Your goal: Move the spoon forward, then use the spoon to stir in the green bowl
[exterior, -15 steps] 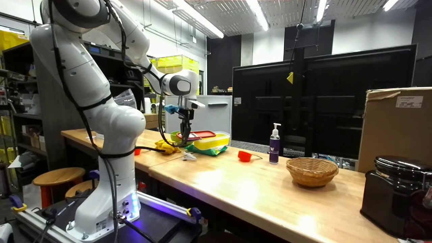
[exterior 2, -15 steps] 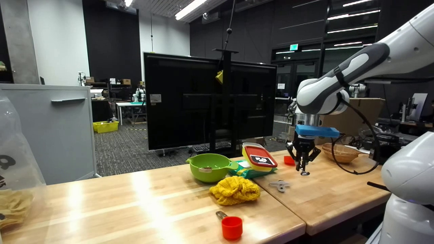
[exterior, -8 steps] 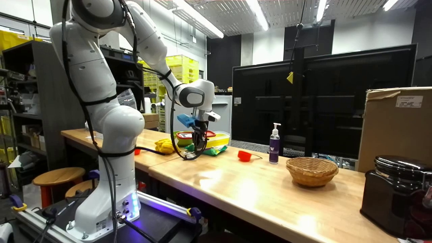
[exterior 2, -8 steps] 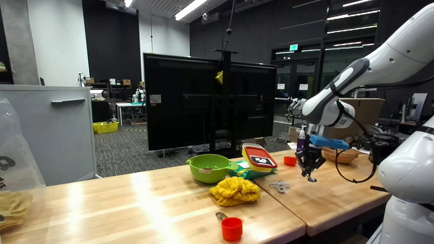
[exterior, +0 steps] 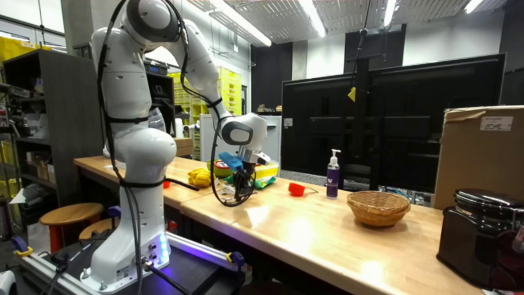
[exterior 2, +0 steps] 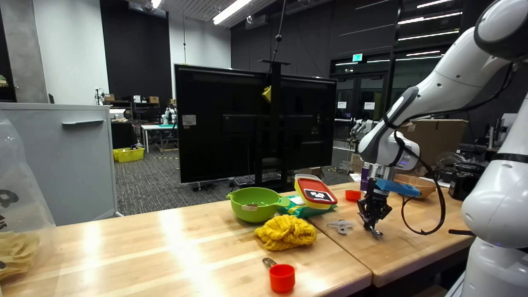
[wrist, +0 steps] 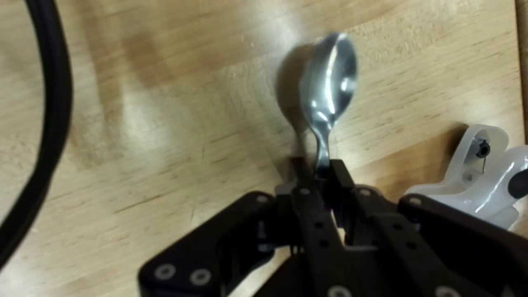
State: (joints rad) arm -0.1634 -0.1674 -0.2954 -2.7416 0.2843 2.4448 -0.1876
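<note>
My gripper [wrist: 321, 171] is shut on the handle of a metal spoon [wrist: 330, 78] in the wrist view; the bowl of the spoon points away from the fingers. In an exterior view my gripper [exterior 2: 371, 225] is low over the table, with the spoon tip [exterior 2: 377, 234] just above or on the wood; I cannot tell if it touches. The handle's rear is hidden between the fingers. The green bowl [exterior 2: 247, 212] stands upright near the table's far edge, well to the left of my gripper in that view, with something small inside. It is partly hidden in an exterior view [exterior: 219, 172].
A translucent clip [wrist: 486, 177] lies right beside my gripper. A yellow cloth [exterior 2: 286, 233], a red-lidded container [exterior 2: 317, 194] on a green packet [exterior 2: 303, 211], and red measuring cups [exterior 2: 282, 278] [exterior 2: 352, 195] are around. A basket [exterior: 378, 209] and pump bottle [exterior: 333, 180] stand farther off.
My gripper has come down toward the table and nearer the robot's side of it, tilting a little, with the spoon held throughout. The green bowl and other objects have not moved.
</note>
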